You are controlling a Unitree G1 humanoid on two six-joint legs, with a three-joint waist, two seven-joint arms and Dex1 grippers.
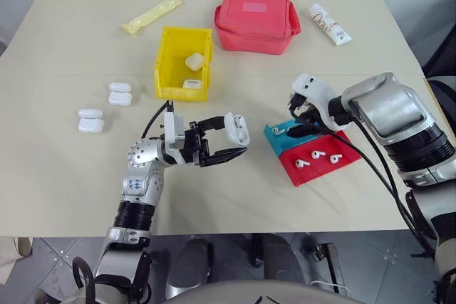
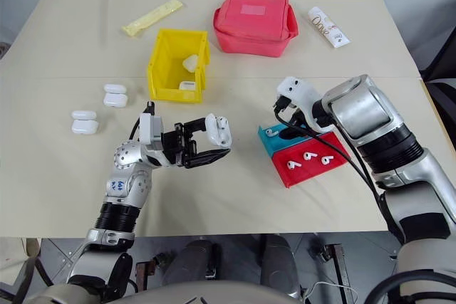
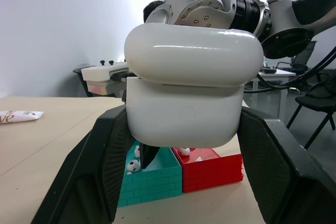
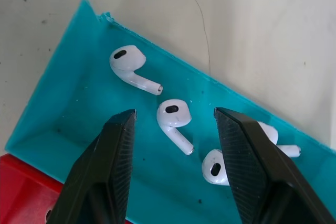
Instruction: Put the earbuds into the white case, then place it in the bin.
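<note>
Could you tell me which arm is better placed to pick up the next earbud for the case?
The right. Its gripper hangs open over the teal tray, fingers either side of an earbud. The left gripper is shut on the white case, held open above the table.

We see the tabletop (image 1: 85, 197) evenly and brightly lit from above, with soft, short shadows. Glare streaks the white case (image 3: 191, 85), sharp up close, while the room behind blurs slightly.
</note>
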